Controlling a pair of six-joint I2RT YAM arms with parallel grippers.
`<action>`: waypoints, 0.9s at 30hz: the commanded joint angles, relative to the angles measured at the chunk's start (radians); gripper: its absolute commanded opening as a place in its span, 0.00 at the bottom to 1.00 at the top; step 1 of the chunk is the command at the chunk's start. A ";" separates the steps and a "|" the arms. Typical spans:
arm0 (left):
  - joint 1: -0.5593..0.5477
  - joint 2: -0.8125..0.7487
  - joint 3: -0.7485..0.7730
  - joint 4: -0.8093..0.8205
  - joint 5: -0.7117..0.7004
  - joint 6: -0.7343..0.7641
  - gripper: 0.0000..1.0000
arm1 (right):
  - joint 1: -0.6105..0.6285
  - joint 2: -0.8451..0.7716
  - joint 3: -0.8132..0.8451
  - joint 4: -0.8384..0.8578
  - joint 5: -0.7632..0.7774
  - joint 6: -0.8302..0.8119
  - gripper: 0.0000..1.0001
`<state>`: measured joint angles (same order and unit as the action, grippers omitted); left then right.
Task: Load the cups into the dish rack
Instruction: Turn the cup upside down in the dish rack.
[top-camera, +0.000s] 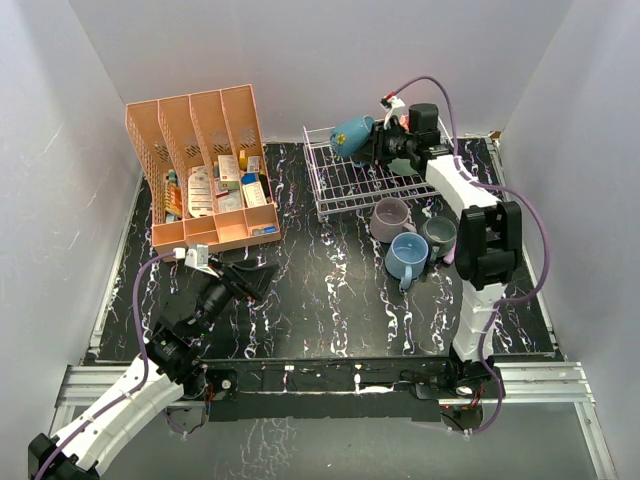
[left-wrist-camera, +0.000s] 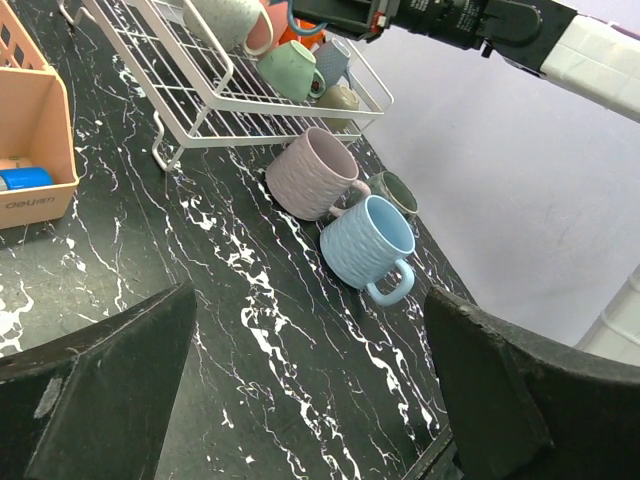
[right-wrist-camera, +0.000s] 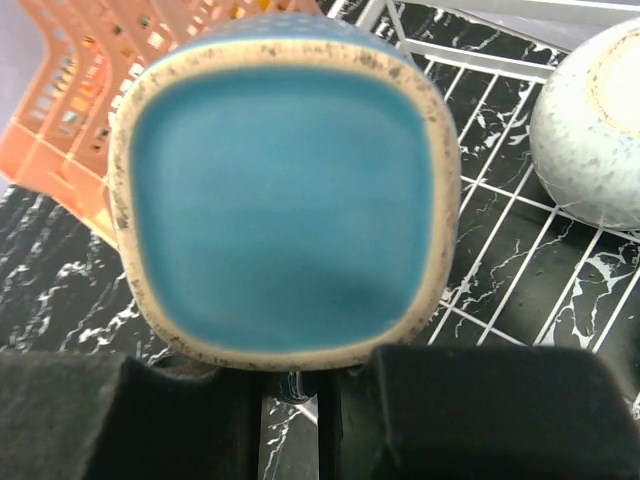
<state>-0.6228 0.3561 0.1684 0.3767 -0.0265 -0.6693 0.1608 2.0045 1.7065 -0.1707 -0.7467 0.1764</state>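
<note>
Here, the teal mug (top-camera: 350, 133) is gripped by the narrowly closed right gripper (top-camera: 372, 141) above the far left corner of the dish rack (top-camera: 345, 195), base turned toward the wrist, the wires lying just below. The left gripper (top-camera: 243, 281) is spread wide, well apart.

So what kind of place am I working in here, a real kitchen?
Likely a staged test cell, not a kitchen: bare white walls box in a marble-patterned table, a metal rail runs along its near edge, and the dish rack and cups look like props.
</note>
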 joint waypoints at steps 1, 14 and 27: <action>0.006 -0.021 0.042 -0.022 -0.020 0.017 0.94 | 0.045 0.024 0.130 0.019 0.122 -0.115 0.08; 0.006 -0.017 0.062 -0.067 -0.052 0.049 0.95 | 0.120 0.168 0.304 -0.020 0.338 -0.206 0.08; 0.006 0.019 0.089 -0.079 -0.065 0.089 0.96 | 0.160 0.263 0.390 -0.002 0.465 -0.293 0.08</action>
<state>-0.6228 0.3714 0.2005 0.3004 -0.0799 -0.6125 0.2955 2.2601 2.0075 -0.2871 -0.3328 -0.0662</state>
